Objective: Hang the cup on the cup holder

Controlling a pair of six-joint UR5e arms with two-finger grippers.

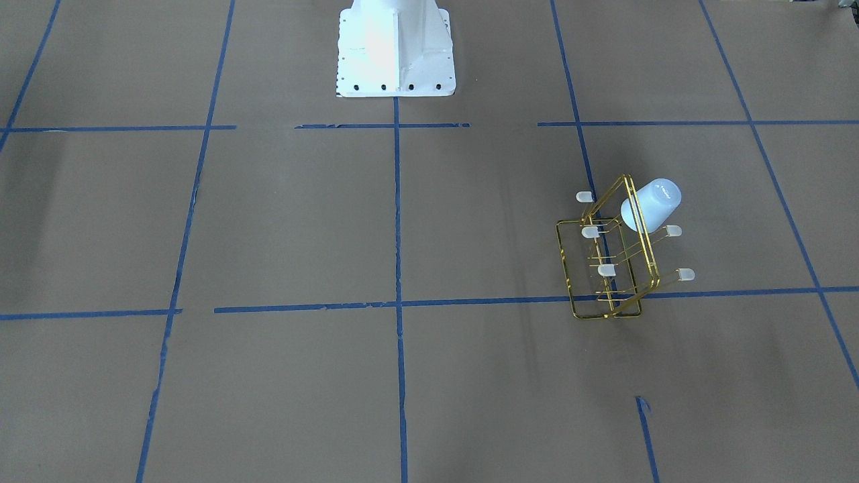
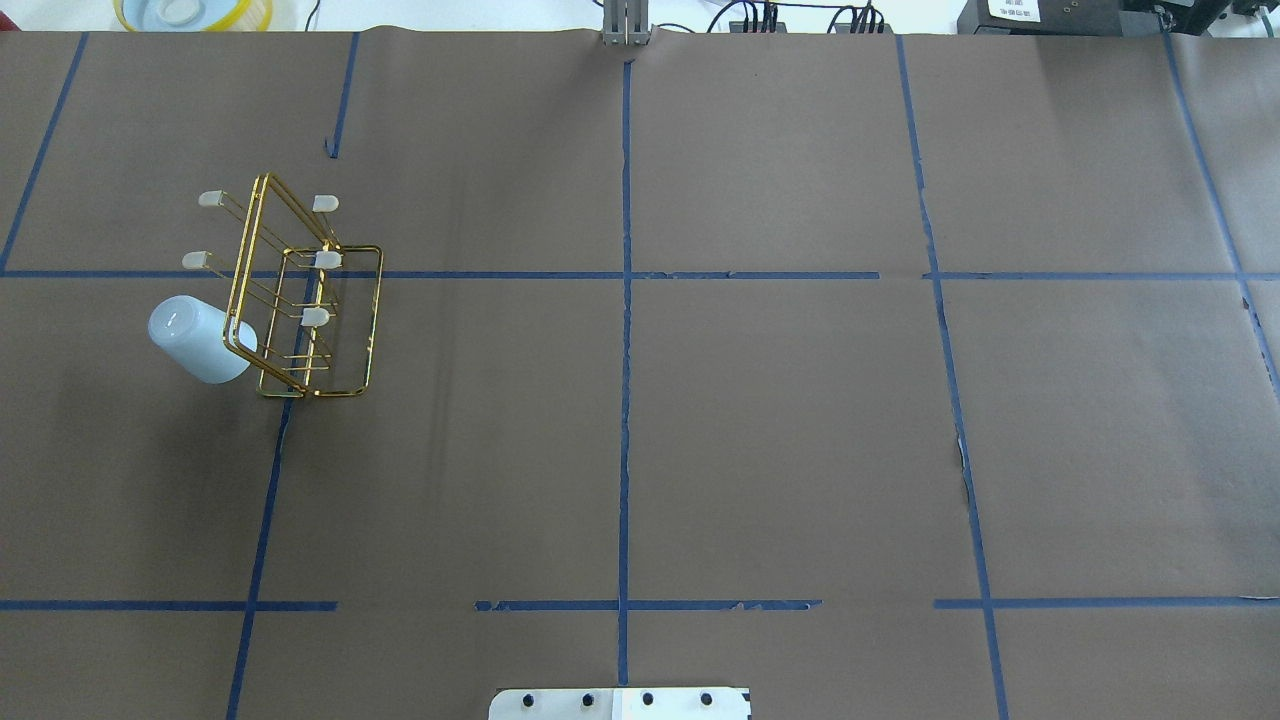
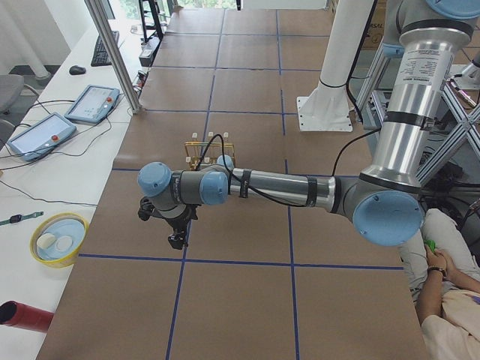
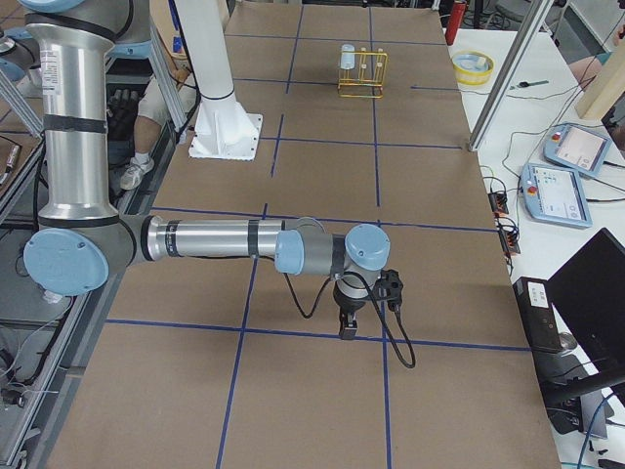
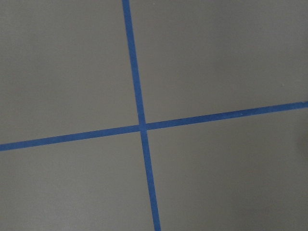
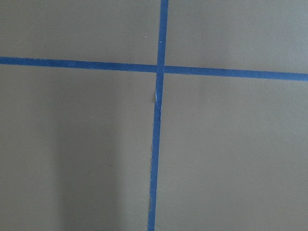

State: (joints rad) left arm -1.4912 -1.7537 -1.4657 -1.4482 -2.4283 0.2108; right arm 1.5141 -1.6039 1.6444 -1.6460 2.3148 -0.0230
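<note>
The pale blue-white cup [image 1: 651, 204] hangs upside down on a top prong of the gold wire cup holder [image 1: 642, 235], tilted outward. In the overhead view the cup [image 2: 200, 340] is on the left side of the cup holder [image 2: 243, 270], at the table's left. Several other capped prongs are bare. My left gripper [image 3: 178, 238] shows only in the exterior left view, over the table end and away from the rack; I cannot tell its state. My right gripper [image 4: 348, 327] shows only in the exterior right view, at the opposite table end; I cannot tell its state. Both wrist views show only brown paper and blue tape.
The white robot base [image 1: 396, 50] stands at the table's middle edge. A yellow bowl [image 3: 56, 238] and touch panels [image 3: 91, 102] lie on the side bench beyond the table. A person [image 3: 450, 300] sits near the left arm's base.
</note>
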